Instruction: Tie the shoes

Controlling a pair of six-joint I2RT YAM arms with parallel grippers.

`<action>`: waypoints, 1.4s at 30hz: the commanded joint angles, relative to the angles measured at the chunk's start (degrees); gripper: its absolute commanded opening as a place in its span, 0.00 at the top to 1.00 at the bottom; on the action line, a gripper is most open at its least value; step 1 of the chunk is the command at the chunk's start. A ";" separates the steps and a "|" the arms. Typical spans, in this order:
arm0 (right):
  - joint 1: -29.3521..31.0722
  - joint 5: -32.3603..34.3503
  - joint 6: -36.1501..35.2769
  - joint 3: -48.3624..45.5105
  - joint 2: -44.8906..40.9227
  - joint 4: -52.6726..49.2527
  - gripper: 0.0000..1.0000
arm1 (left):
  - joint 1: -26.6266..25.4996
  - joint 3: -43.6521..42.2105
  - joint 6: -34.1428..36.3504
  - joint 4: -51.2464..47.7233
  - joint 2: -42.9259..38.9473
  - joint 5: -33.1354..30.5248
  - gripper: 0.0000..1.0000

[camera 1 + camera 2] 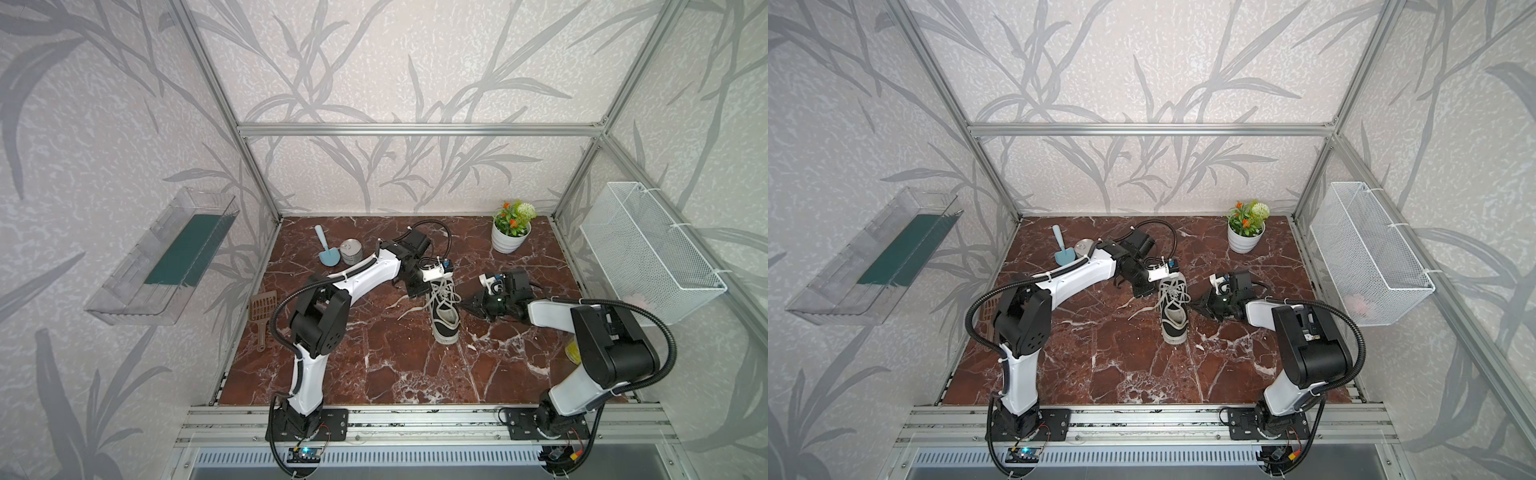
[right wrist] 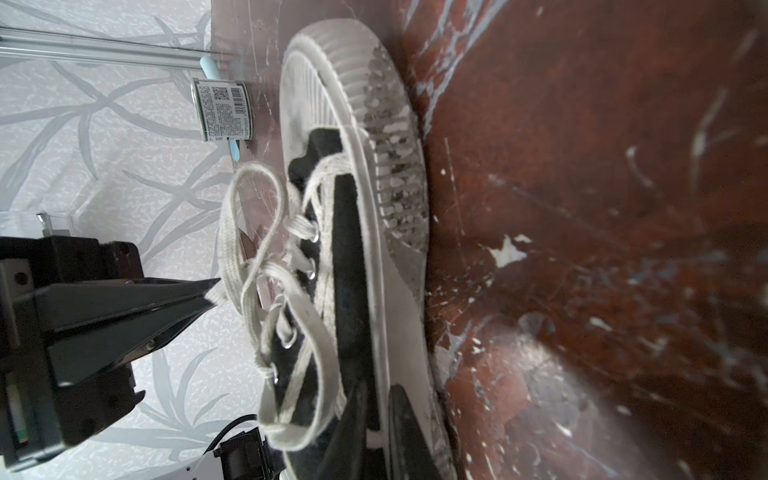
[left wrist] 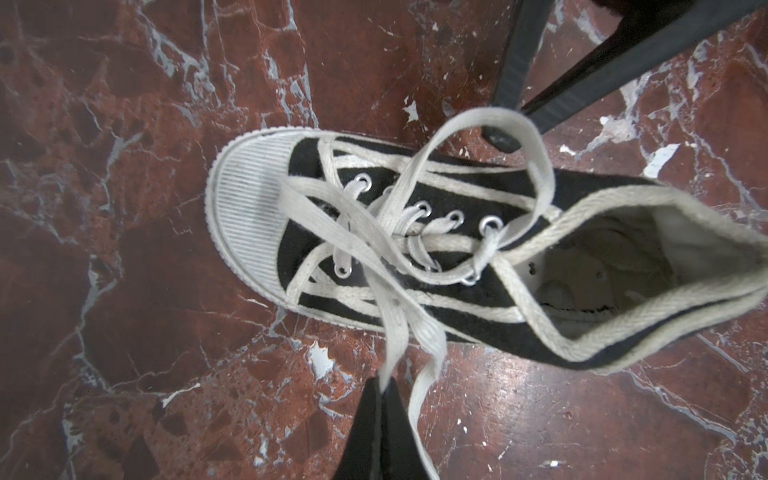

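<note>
The shoe (image 1: 445,318) is a black canvas sneaker with a white sole and toe cap, standing mid-table in both top views (image 1: 1176,313). Its white laces (image 3: 419,245) are crossed loosely over the eyelets. My left gripper (image 3: 384,384) is shut on one lace strand beside the shoe, and the right wrist view shows its tips (image 2: 210,293) pinching that strand. My right gripper (image 2: 374,401) sits against the shoe's other side (image 1: 464,305). Its fingers (image 3: 509,83) are slightly apart and hold no lace loop.
A tin can (image 1: 351,251) and a blue scoop (image 1: 326,249) stand at the back left. A potted plant (image 1: 512,232) is at the back right and a brown slotted scoop (image 1: 262,313) lies at the left edge. A white wire basket (image 1: 648,249) hangs on the right frame.
</note>
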 commanded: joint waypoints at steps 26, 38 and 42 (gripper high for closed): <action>2.50 -6.97 7.91 -0.72 2.13 16.77 0.85 | -3.81 3.83 0.57 -1.54 -0.13 1.48 1.00; 3.98 -7.46 10.06 0.21 3.64 20.47 0.83 | -4.49 4.14 0.22 -1.62 1.49 1.92 1.00; 3.92 -7.26 10.06 0.52 5.36 21.09 0.83 | -4.51 4.13 -0.09 -1.71 1.84 1.83 1.00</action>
